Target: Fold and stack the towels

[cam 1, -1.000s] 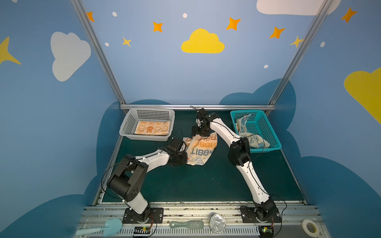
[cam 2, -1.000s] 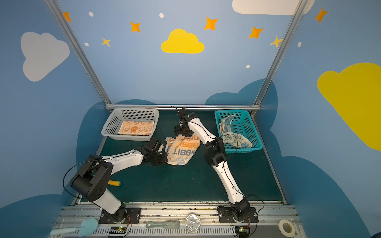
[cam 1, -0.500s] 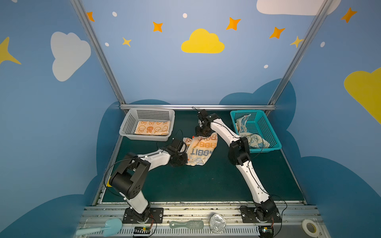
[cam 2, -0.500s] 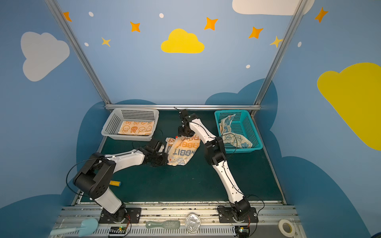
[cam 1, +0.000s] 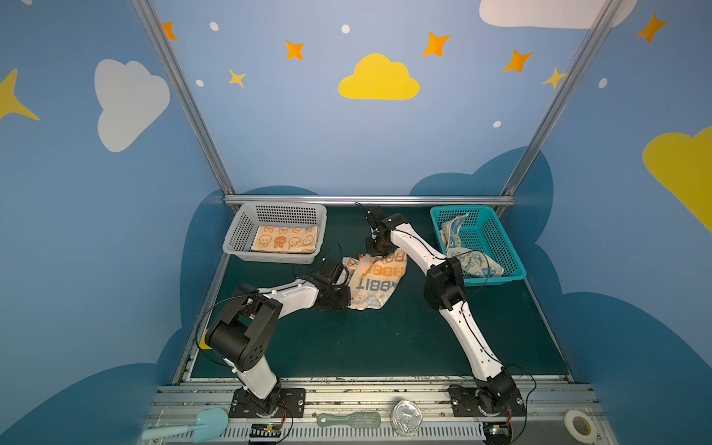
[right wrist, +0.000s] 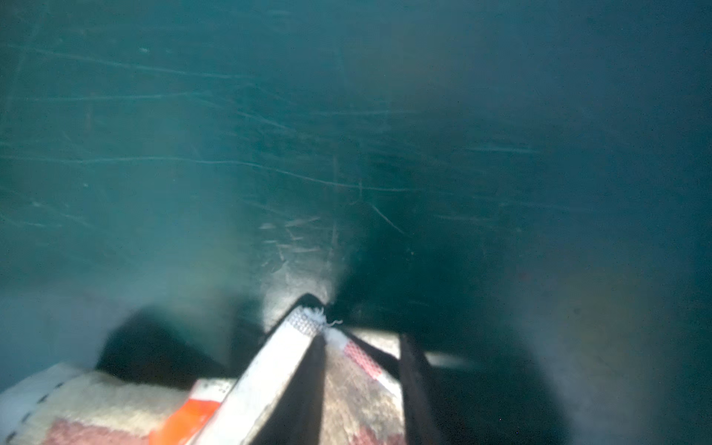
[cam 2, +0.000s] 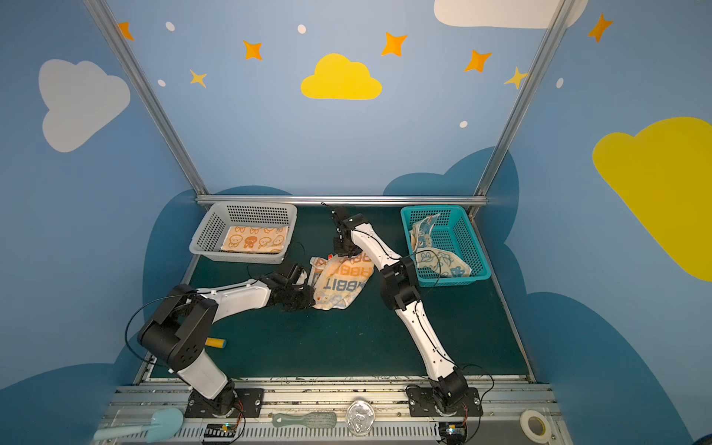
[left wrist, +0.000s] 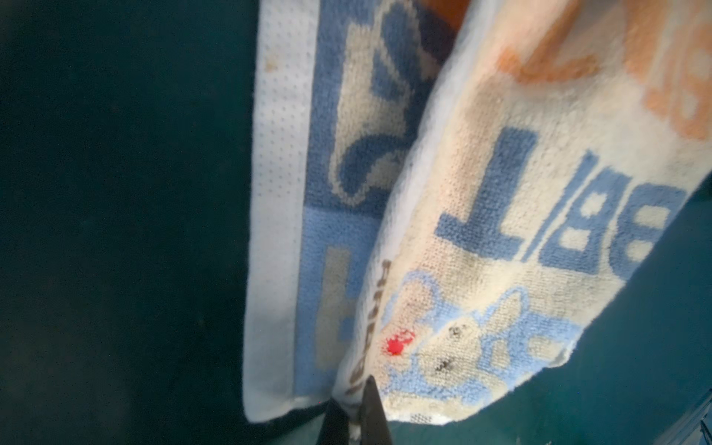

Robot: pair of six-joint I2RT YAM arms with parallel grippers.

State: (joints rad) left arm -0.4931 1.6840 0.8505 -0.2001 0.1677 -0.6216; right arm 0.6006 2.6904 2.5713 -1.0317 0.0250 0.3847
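At mid surface (cam 1: 385,339), btwn the two baskets, lies the RABBIT towel (cam 1: 375,279), rumpled & part folded over itself, lettering up in both top views. The left end effector (left wrist: 356,418) sits at the towel's near-left edge, jaws pinched almost together w/ the hem caught btwn the tips. Its wrist view shows the cream top layer lapped over a blue-patterned layer below. The right end effector (cam 1: 378,249) is down at the towel's far edge. In its wrist view the jaws stand narrow, w/ a white corner of the cloth btwn them, not yet gripped, just above the surface. Far left, the orange bunny towel (cam 1: 285,239) lies flat & folded inside the grey basket (cam 1: 239,235). Far right, the blue-cream towel (cam 1: 462,256) is crumpled in the teal basket (cam 1: 504,246), one end propped up toward the back wall.
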